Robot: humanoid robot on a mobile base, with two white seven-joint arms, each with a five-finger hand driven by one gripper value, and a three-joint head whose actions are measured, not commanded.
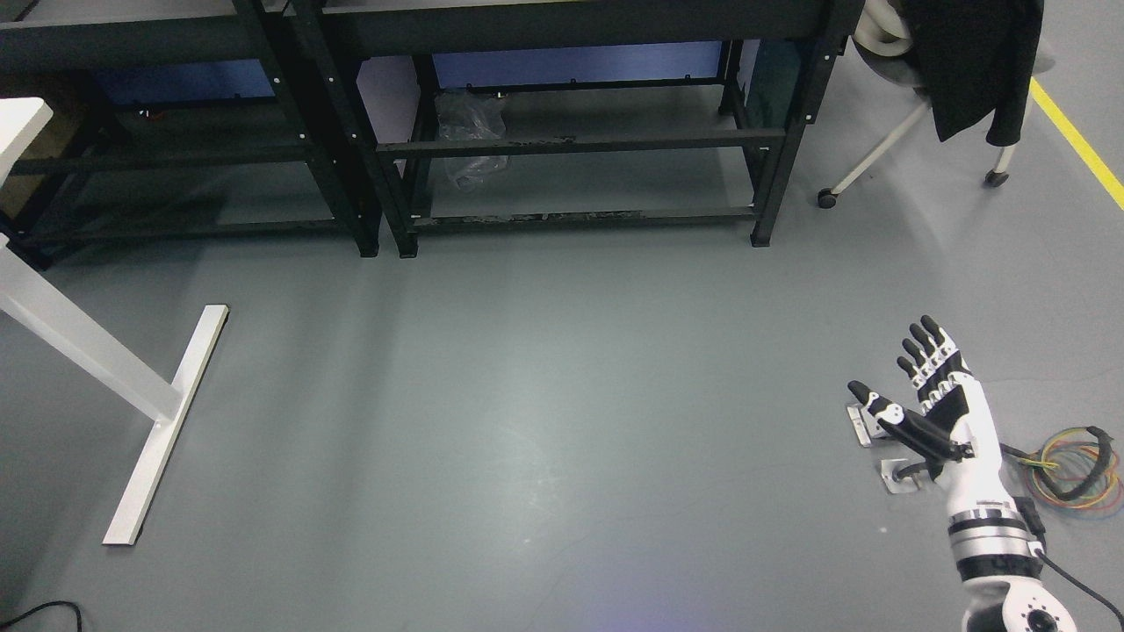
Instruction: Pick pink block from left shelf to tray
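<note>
Head view: the grey floor [544,421] lies wide and bare across the middle of the frame; black shelf frames [571,145] line the upper edge; a white table leg [132,412] slants at left; a chair [922,96] stands upper right; the right hand [931,395] hangs lower right, fingers [922,347] spread wide, holding nothing; coiled cables [1076,465] lie beside it; no pink block or tray is visible, so its position and axis cannot be told.
</note>
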